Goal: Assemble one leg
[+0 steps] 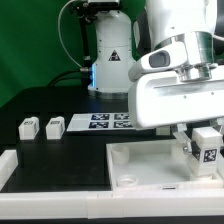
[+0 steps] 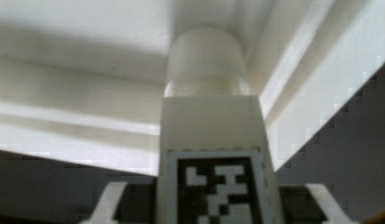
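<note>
**Leg clamped in the gripper over the tray**

The gripper [image 1: 203, 140] is closed on the leg [image 1: 207, 150], holding it low over the white tray [image 1: 150, 165] near the exterior view's right edge. The pictures do not show whether the leg's end touches the tray.

In the wrist view the leg [image 2: 212, 120] fills the middle of the picture. It is a white, square-sided block that carries a black-and-white square tag [image 2: 215, 190] on the face turned to the camera. Past the tag the block ends square, and the smooth round piece beyond it is the tray's corner socket. The socket stands up from the tray's pale inner surface, which is blurred behind it.

The tray lies on the black counter [image 1: 60, 150]. Well apart from it, toward the exterior view's left, two loose pegs [image 1: 28, 126] [image 1: 53, 126] stand side by side. The marker board [image 1: 105, 122] lies flat just beyond them, toward the arm's base.
</note>
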Available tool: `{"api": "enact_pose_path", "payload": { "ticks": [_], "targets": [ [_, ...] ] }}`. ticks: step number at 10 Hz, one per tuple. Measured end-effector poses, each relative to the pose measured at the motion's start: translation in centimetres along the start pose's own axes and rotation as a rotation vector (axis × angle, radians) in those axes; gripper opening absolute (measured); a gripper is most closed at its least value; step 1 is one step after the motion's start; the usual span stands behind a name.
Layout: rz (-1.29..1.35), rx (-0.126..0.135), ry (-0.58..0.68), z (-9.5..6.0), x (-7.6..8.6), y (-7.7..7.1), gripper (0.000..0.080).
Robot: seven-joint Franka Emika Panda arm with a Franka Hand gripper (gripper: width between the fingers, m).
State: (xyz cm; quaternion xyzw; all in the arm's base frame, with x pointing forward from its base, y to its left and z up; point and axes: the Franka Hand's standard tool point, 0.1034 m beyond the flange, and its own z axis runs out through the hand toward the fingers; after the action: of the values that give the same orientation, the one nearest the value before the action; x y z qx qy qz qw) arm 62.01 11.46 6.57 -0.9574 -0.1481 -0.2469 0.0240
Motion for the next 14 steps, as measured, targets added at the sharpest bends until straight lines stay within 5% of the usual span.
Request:
{"api": "enact_pose_path", "payload": {
  "ticks": [4, 6, 14],
  "targets": [
    [0.000, -0.002, 0.008, 0.06, -0.04, -0.02, 0.0290],
    [0.000, -0.002, 0.008, 0.06, -0.04, -0.02, 0.0590],
    [-0.001, 0.003, -0.016, -0.64, 0.65, 0.08, 0.0648]
  ]
}}
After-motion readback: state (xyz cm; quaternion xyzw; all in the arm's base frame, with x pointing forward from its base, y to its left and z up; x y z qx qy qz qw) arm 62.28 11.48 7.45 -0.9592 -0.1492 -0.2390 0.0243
